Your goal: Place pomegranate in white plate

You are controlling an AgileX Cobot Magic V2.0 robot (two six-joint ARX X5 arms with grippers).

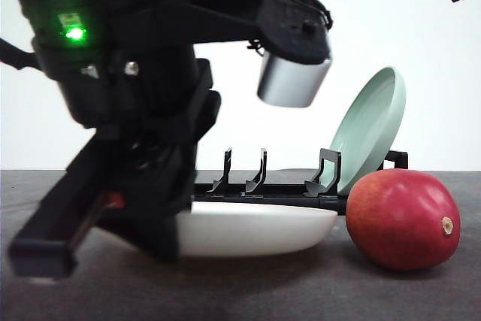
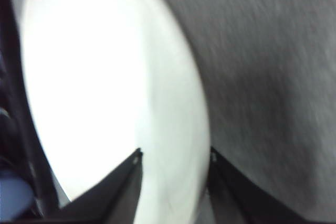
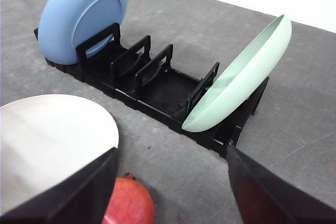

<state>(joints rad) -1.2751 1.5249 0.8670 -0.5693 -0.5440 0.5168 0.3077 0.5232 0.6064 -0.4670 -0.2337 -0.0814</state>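
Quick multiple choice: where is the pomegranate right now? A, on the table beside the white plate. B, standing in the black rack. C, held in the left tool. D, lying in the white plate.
A: the pomegranate rests on the dark table just to the right of the white plate, whose dish holds nothing, and no tool grips the fruit.
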